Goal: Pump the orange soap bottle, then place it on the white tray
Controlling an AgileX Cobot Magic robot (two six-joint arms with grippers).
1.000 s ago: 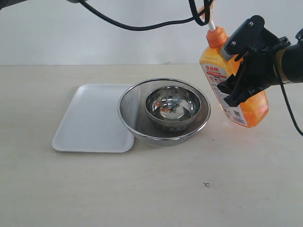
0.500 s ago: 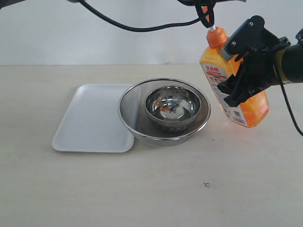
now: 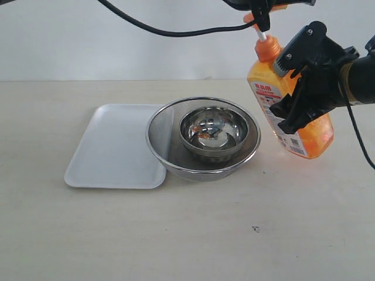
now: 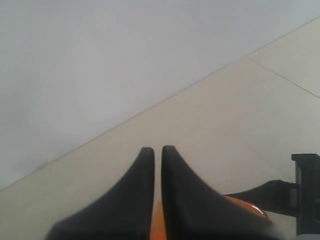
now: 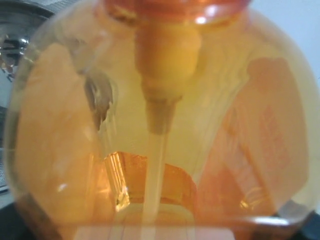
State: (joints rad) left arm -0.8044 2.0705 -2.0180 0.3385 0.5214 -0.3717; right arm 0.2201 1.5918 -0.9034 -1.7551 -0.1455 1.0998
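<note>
The tall translucent orange plastic soap bottle [image 3: 263, 82] leans tilted at the right of the tabletop [image 3: 234, 234], clenched around its middle by the right end effector [image 3: 291, 89]. The left end effector [image 4: 157, 150], its jaws pinched together, sits atop it. It looks liquid-heavy and slick-walled, so a mid-body grip seems wisest.

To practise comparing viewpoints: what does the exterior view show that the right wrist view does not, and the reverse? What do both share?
Only the exterior view: the tray, the pump stem, and the right fingers clamped around the bottle, which is tilted. Only the right wrist view: the pale tube inside the bottle, seen through its orange wall. Both: the bottle and, at the wrist picture's edge, what looks like part of the steel strainer.
</note>
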